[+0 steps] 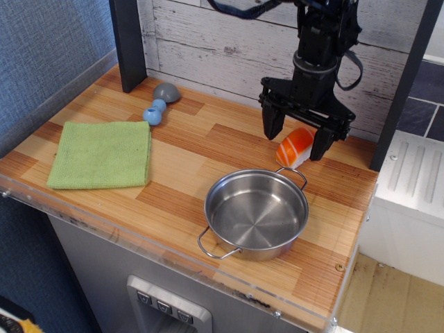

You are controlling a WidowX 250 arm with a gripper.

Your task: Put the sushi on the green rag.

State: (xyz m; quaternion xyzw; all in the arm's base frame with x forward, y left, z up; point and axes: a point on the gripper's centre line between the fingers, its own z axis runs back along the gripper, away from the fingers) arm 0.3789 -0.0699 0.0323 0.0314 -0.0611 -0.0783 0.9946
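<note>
The sushi (294, 147), a small orange-topped nigiri on a white base, lies on the wooden counter at the back right, just behind the steel pot. My black gripper (296, 140) is open, its two fingers straddling the sushi, one on its left and one on its right, low near the counter. The fingers do not visibly press the sushi. The green rag (103, 154) lies flat at the left side of the counter, far from the gripper, with nothing on it.
A steel pot (256, 211) with two handles stands at the front right, just in front of the sushi. A blue-grey dumbbell-shaped toy (159, 103) lies at the back left. A dark post (128, 41) stands behind it. The counter's front edge (173, 253) has a clear strip.
</note>
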